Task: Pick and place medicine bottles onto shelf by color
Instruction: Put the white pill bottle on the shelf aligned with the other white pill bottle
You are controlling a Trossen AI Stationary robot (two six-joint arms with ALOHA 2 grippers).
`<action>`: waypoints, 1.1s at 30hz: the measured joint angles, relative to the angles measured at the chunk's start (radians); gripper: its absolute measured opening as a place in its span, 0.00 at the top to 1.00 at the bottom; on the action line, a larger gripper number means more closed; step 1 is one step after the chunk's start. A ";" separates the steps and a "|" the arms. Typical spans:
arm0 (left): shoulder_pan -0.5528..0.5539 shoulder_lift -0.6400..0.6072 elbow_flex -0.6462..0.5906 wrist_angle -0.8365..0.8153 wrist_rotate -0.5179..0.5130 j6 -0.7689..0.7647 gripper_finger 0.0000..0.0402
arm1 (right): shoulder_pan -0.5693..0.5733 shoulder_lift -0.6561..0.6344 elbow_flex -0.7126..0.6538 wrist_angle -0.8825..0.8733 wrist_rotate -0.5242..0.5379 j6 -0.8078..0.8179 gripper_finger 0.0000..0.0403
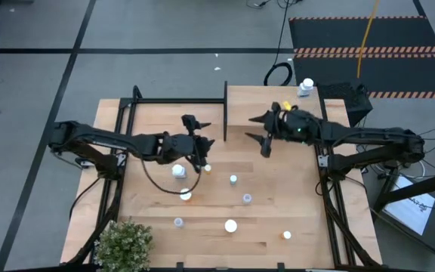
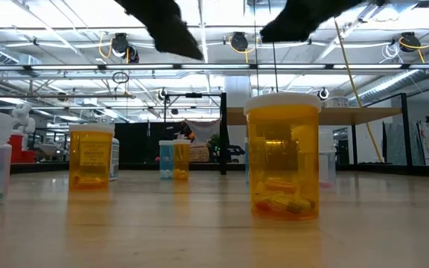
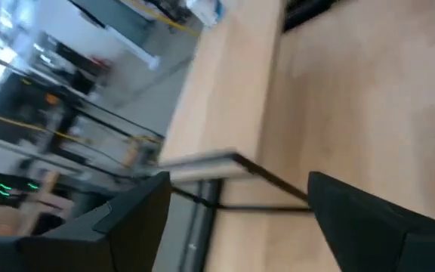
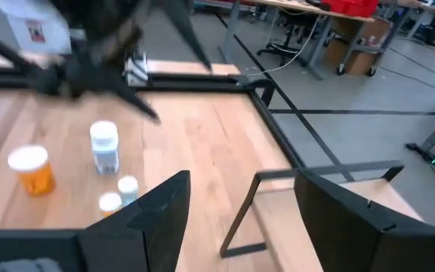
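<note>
Several small white-capped bottles stand upright on the tabletop: one with a large white cap (image 1: pixel 178 171), an orange one (image 1: pixel 185 195), and others (image 1: pixel 233 180) (image 1: pixel 246 199) (image 1: pixel 230 225) (image 1: pixel 286 236). In the low view a big orange bottle (image 2: pixel 284 156) stands nearest and another orange one (image 2: pixel 91 156) farther left. One pale bottle (image 1: pixel 306 87) stands at the far edge of the shelf (image 1: pixel 278 162). My left gripper (image 1: pixel 196 142) hangs open above the table, left of the black upright (image 1: pixel 225 113). My right gripper (image 1: pixel 261 133) hangs open over the shelf. Both are empty.
A potted plant (image 1: pixel 123 242) stands at the near left corner. A black frame (image 1: pixel 172 100) runs along the far left edge of the table. The right wrist view shows an orange bottle (image 4: pixel 32 168) and a pale one (image 4: pixel 104 147) beyond my open fingers.
</note>
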 joint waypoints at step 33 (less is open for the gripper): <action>-0.240 -0.110 -0.030 -0.506 0.082 -0.590 0.23 | 0.141 -0.007 -0.163 0.298 0.001 -0.033 0.43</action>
